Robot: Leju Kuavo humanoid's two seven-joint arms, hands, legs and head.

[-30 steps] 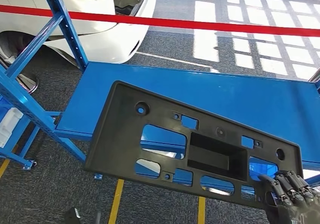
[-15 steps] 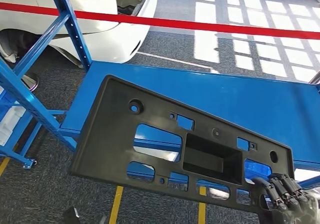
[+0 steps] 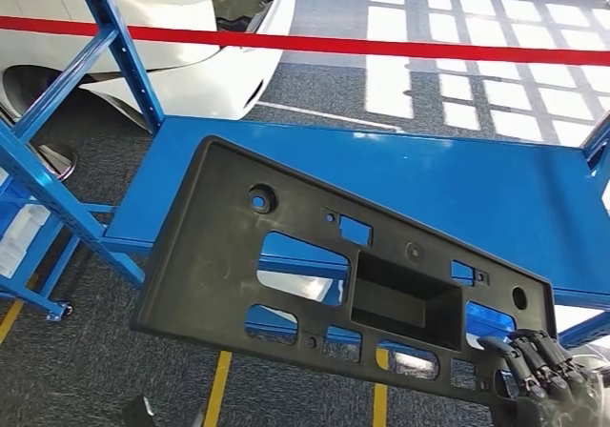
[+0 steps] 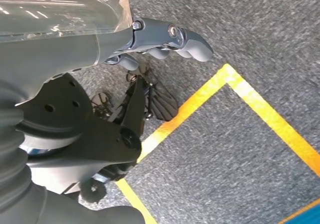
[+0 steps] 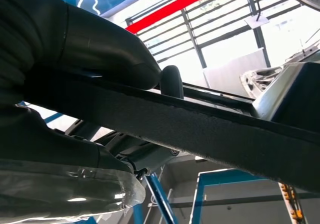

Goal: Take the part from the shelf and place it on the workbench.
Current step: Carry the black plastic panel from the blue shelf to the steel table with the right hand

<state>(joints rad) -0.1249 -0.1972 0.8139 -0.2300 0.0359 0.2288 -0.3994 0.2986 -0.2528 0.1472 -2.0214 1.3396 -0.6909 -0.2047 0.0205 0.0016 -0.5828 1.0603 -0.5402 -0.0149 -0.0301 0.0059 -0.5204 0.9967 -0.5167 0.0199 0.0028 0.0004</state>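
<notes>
The part [image 3: 215, 255] is a long black plastic panel with several cut-outs and a box-shaped recess. It hangs tilted in front of the blue shelf board [image 3: 467, 189], its left end high and overhanging the shelf's front edge. My right hand [image 3: 543, 379] grips its lower right corner, dark fingers curled over the top face. In the right wrist view the right hand [image 5: 75, 44] clamps the panel's edge [image 5: 211, 129], thumb on one side. My left hand [image 4: 166, 36] hangs over the carpet with its fingers stretched out and nothing in it.
A blue slanted shelf upright [image 3: 122, 55] rises at the left. Behind the shelf stand a white car [image 3: 201, 55] and a red barrier tape [image 3: 403, 48]. Yellow floor lines [image 3: 215, 394] cross the grey carpet below, and a yellow line [image 4: 226, 84] runs under the left hand.
The panel and my right hand have drifted a little left and down in the picture. The whole view has swayed slightly, so the camera has moved too.
</notes>
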